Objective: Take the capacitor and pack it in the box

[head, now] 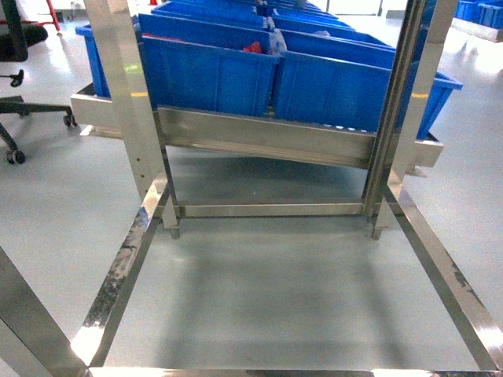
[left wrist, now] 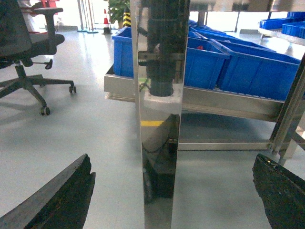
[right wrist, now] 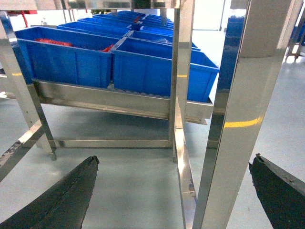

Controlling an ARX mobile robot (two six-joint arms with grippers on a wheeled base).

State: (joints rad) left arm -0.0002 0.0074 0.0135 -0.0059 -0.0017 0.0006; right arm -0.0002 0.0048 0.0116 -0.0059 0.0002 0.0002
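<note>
Grey floor under a steel rack (head: 259, 137); head view shows two rows of blue bins (head: 212, 75), no grippers. Left wrist: left gripper (left wrist: 171, 200) jaws spread wide, empty, one office chair (left wrist: 28, 43). Right wrist: right gripper (right wrist: 176, 195) wide, empty. Box and capacitor not visible in any view.

All 3 views face blue bins (head: 212, 75).

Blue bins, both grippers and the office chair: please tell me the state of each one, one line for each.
Blue bins: open-topped, upright, set in rows on the steel rack; some hold red items.
Left gripper: open, fingers wide apart, holding nothing, a steel post between them in view.
Right gripper: open, empty, fingers wide apart.
Office chair: upright on the floor, unoccupied.
Pink box and capacitor: not in view.
</note>
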